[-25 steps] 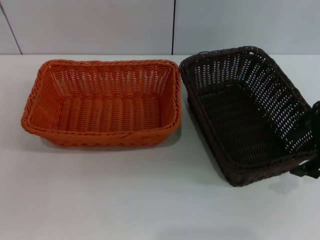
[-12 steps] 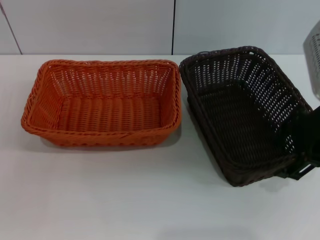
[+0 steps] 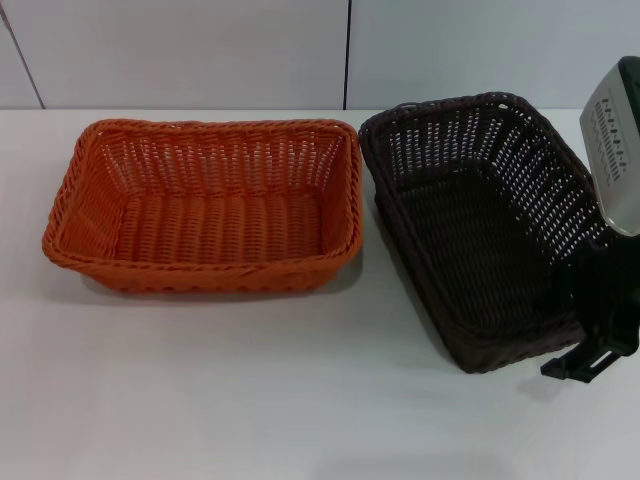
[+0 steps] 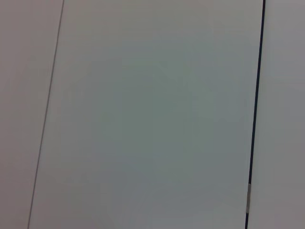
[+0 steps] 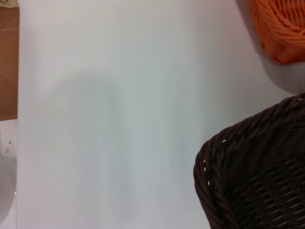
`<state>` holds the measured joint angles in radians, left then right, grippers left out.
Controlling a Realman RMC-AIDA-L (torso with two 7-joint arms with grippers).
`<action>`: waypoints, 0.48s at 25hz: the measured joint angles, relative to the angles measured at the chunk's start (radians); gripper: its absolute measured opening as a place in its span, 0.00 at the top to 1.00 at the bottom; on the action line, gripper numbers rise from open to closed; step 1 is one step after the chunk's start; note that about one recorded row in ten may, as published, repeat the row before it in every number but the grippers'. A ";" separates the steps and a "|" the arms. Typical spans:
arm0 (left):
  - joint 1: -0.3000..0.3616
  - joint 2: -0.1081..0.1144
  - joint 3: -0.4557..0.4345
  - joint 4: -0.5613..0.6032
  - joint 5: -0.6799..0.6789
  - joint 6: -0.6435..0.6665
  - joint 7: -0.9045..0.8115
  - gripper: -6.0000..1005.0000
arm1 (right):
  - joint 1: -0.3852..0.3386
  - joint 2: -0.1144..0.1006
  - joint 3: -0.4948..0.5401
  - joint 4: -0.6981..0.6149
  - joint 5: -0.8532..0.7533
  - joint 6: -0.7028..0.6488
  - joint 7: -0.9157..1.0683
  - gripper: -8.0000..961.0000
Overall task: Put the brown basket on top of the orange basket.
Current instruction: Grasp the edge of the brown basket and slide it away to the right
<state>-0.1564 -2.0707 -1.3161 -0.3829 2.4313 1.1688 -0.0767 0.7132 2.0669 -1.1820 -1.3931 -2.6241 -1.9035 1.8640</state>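
Observation:
The orange basket (image 3: 205, 205) stands on the white table at the left in the head view, and its corner shows in the right wrist view (image 5: 281, 28). The brown basket (image 3: 485, 225) stands beside it on the right, turned at an angle, almost touching the orange one at their far corners. Its braided corner also shows in the right wrist view (image 5: 257, 176). My right gripper (image 3: 592, 335) is at the brown basket's near right corner, against its right wall, partly hidden behind the weave. My left gripper is out of view; its wrist view shows only wall panels.
The white table (image 3: 250, 400) runs across the front, with grey wall panels (image 3: 200, 50) behind. My right arm's silver forearm (image 3: 612, 150) hangs over the table's right side. The table's edge and brown floor (image 5: 8, 67) show in the right wrist view.
My right arm has come in from the right edge; its silver forearm now shows, and the gripper has shifted left along the brown basket's near right corner. Both baskets stay put.

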 joint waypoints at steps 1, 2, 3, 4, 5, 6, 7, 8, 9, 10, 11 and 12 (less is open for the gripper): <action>-0.001 0.000 0.000 0.002 0.000 0.000 0.000 0.21 | 0.000 0.001 -0.001 0.006 -0.002 0.003 0.001 0.27; -0.001 0.000 0.000 0.002 0.000 0.000 0.000 0.21 | 0.000 0.001 -0.001 0.006 -0.002 0.003 0.001 0.27; -0.002 0.000 0.000 0.003 0.000 0.000 0.000 0.21 | 0.000 0.002 -0.001 0.010 -0.002 0.007 0.001 0.28; -0.003 0.000 0.000 0.005 0.000 0.000 0.000 0.21 | 0.000 0.002 -0.004 0.017 -0.002 0.017 0.001 0.28; -0.003 0.000 0.000 0.005 0.000 0.000 0.000 0.21 | 0.000 0.002 -0.004 0.017 -0.002 0.017 0.001 0.28; -0.003 0.000 0.000 0.006 0.000 0.000 0.000 0.21 | 0.000 0.002 -0.006 0.023 -0.002 0.022 0.002 0.28; -0.003 0.000 0.000 0.006 0.000 0.000 0.000 0.21 | 0.000 0.002 -0.011 0.029 -0.002 0.027 0.003 0.28; -0.003 0.000 0.000 0.006 0.000 0.000 0.000 0.21 | 0.000 0.002 -0.016 0.034 -0.002 0.032 0.003 0.28; -0.003 0.000 0.000 0.006 0.000 0.000 0.000 0.21 | 0.000 0.002 -0.029 0.047 -0.003 0.043 0.006 0.28; -0.003 0.000 0.000 0.006 0.000 0.000 0.000 0.21 | 0.000 0.002 -0.029 0.047 -0.003 0.043 0.006 0.29; -0.003 0.000 0.000 0.006 0.000 0.000 0.000 0.21 | 0.000 0.002 -0.040 0.058 -0.006 0.055 0.008 0.29; -0.003 0.000 0.000 0.006 0.000 0.000 0.000 0.21 | 0.000 0.002 -0.040 0.058 -0.006 0.055 0.008 0.29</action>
<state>-0.1596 -2.0708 -1.3161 -0.3771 2.4313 1.1689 -0.0768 0.7133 2.0694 -1.2224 -1.3351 -2.6297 -1.8489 1.8722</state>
